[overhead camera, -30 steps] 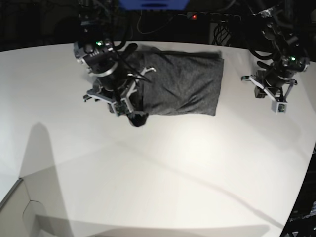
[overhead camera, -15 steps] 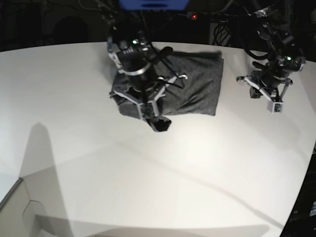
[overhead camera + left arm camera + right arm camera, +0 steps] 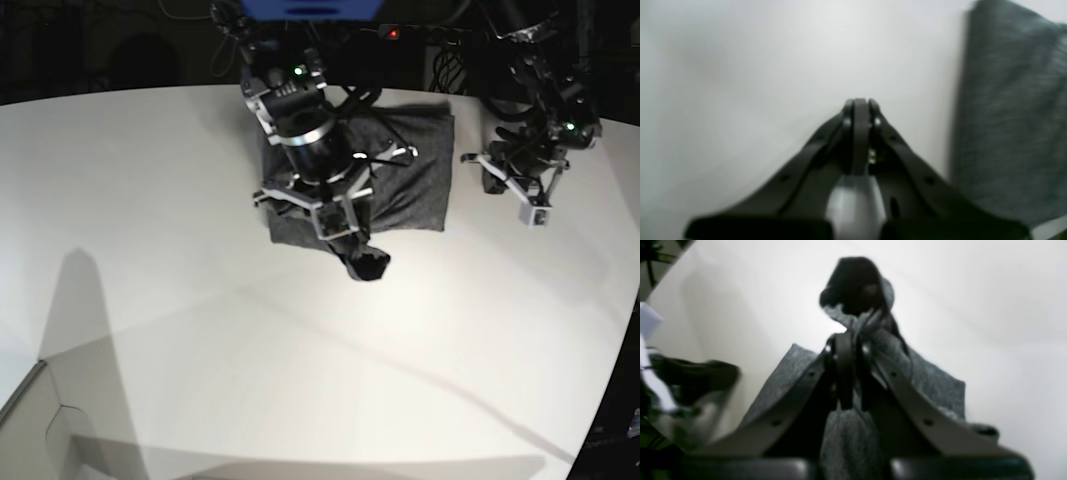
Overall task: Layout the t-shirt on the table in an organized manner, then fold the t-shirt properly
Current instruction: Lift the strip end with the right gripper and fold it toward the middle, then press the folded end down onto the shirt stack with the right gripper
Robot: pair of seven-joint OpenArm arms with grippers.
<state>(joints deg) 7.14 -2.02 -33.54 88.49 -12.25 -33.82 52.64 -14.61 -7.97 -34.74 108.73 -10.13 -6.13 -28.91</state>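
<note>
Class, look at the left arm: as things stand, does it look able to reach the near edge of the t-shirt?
Probably yes. The left gripper, fingers shut and holding nothing, hangs over bare table right beside the t-shirt. The left wrist view shows only white tabletop between its fingers and the cloth edge; the right gripper grips fabric further over.

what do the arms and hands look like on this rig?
Both arms are black with loose black cables and a green status light near the wrist. Each hand, right hand and left hand, has a light grey bracket frame. The wrist views show matte black fingers with small holes.
</note>
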